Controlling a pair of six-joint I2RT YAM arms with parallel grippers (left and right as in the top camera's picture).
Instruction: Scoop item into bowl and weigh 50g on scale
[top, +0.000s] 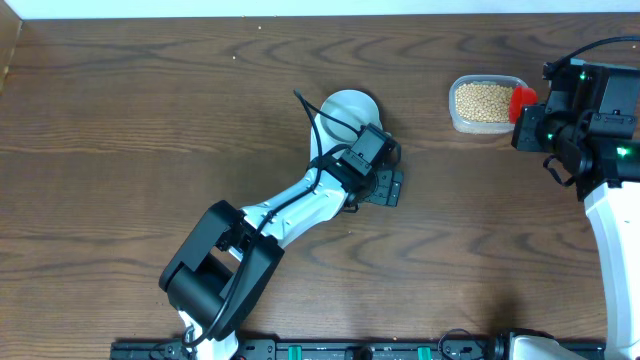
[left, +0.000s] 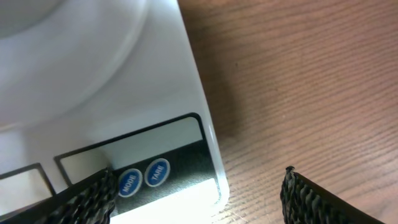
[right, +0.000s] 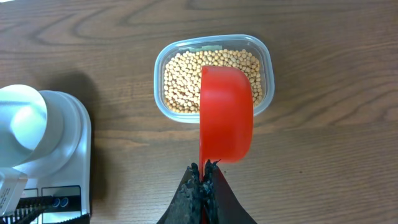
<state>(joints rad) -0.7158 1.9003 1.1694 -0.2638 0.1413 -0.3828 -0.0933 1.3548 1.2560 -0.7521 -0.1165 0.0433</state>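
Left gripper (left: 198, 183) spread over dark wood-grain table (left: 298, 74); pale strip (top: 300, 7), perhaps wall.

I see open table (top: 150, 110) at the bowl's (top: 345, 103) nine o'clock and three; my left arm (top: 290, 205) bars seven, scoop (top: 522, 98) overhangs the tub (top: 453, 108).

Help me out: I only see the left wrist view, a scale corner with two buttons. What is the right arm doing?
Observer: The right fingers are shut on a red scoop, which is over the rim of the clear tub of beans.
Operator: Any beans in the bowl?
Observer: None show; the bowl on the scale looks empty.
Operator: Tub near the scale?
Observer: Apart, with bare table between.
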